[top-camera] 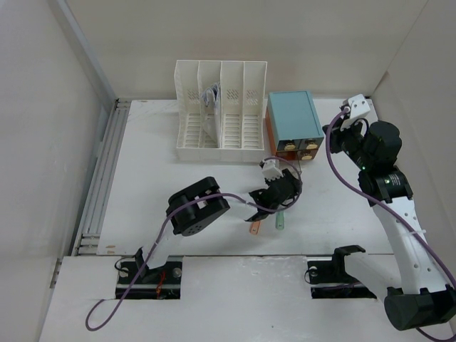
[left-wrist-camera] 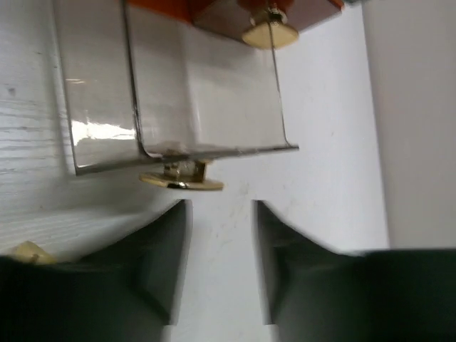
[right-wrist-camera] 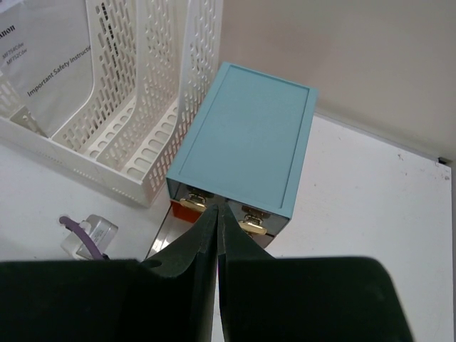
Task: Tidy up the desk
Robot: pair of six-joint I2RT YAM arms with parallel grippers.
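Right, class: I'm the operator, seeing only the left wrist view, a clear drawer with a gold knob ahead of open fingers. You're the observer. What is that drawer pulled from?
Observer: A teal-topped box, next to a white rack.
Operator: Where is the right gripper?
Observer: The right gripper is shut on nothing, just right of the box.
Operator: Anything loose on the desk?
Observer: On the desk, a green stick and an orange stick lie on the base side of the left gripper.
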